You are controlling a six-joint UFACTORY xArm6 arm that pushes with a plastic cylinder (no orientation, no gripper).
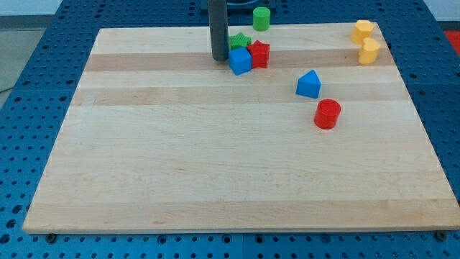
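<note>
Blue perforated metal surrounds a pale wooden board [237, 165] that lies flat and fills most of the view, its grain running across from the view's left to the view's right. No claw is fitted, so there is no open or closed state to report; the arm ends in a dark straight rod, and my tip [219, 58] rests on the board near the view's top, a little left of centre. Nearest to it is the blue cube [240, 61], just beside the tip on the view's right; whether the two touch cannot be told. Packed against that cube are a red block [259, 54] of star-like outline on its right and a green block [239, 40] behind it, partly hidden, shape uncertain. A green cylinder [261, 19] stands apart at the board's top edge. Well to the view's right, a blue block [309, 84] with a pointed top sits just above a red cylinder [328, 114], near but apart. Two yellow blocks [366, 41] stand close together at the top right corner
</note>
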